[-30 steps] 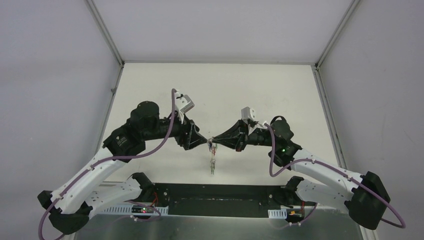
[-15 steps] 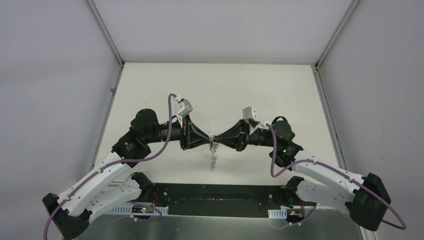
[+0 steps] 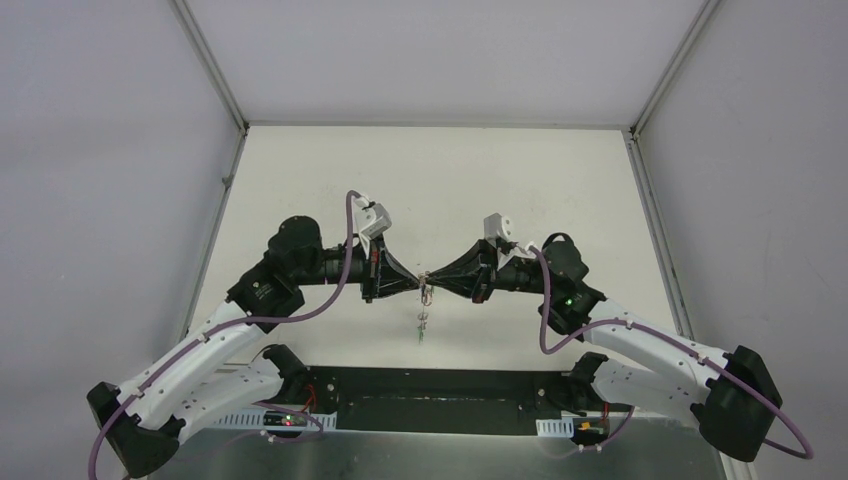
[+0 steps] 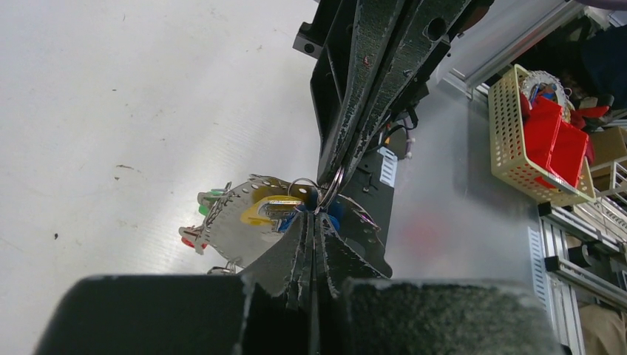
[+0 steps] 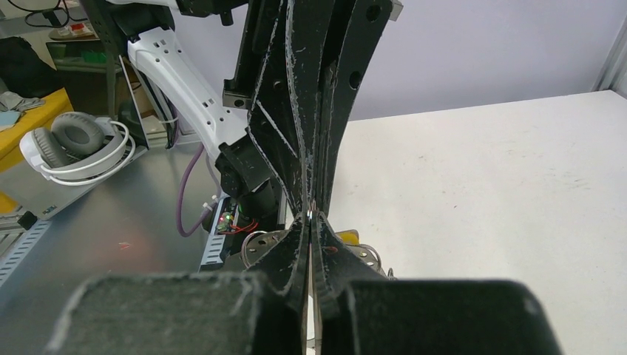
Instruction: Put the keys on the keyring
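1. Top external view: your left gripper (image 3: 414, 284) and right gripper (image 3: 434, 281) meet tip to tip above the table (image 3: 520, 180).
2. Both are pinched closed on the keyring (image 4: 332, 186) between them.
3. From it the keys (image 3: 424, 325) dangle, with yellow, green and red tags.

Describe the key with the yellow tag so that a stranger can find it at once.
Over the middle of the white table, the left hand and right hand meet tip to tip, with a bunch of keys hanging under them. In the left wrist view, its yellow tag sits beside the tips; the green tag and red tag lie farther left.
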Tool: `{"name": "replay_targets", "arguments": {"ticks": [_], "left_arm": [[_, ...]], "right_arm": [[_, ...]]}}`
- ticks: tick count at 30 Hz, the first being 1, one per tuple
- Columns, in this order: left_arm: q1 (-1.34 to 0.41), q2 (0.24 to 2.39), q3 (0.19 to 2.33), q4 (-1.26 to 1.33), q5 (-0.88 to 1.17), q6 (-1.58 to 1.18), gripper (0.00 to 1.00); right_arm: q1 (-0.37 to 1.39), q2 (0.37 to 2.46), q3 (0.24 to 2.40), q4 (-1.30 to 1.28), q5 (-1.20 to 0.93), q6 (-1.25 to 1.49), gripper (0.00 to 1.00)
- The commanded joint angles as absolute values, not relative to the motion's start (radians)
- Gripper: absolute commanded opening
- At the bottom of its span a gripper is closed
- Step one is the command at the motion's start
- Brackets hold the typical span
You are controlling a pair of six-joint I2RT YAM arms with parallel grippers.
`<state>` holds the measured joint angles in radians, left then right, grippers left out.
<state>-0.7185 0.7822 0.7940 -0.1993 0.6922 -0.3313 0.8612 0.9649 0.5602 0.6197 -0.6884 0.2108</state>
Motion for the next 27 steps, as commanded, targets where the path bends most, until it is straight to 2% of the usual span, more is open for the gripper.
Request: {"name": "replay_targets", "arguments": {"ticks": [1,11,15,17,23,27], "left_arm": [[-0.712,0.807,0.806,-0.229,0.730,-0.273,0.00],[-0.713,0.906,0.845,-0.188,0.801,-0.253,0.01],[-0.713,0.872,0.836,-0.192,0.817,-0.176,0.28],[-0.713,0.812,0.817,-0.193,0.806,-0.126,0.36],[-0.713,0.667,0.774,-0.192,0.780,0.045,0.48],[-0.713,0.656,0.791,-0.188,0.740,0.064,0.49]], "right_arm": [[0.865,0.940,0.581,0.704,-0.685,0.213,0.00],[0.865,0.934,0.581,0.704,-0.694,0.217,0.00],[0.865,0.930,0.579,0.704,-0.691,0.217,0.00],[0.866,0.927,0.578,0.704,-0.690,0.217,0.00],[0.865,0.922,0.577,0.704,-0.690,0.219,0.00],[0.865,0.921,0.577,0.704,-0.690,0.221,0.00]]}}
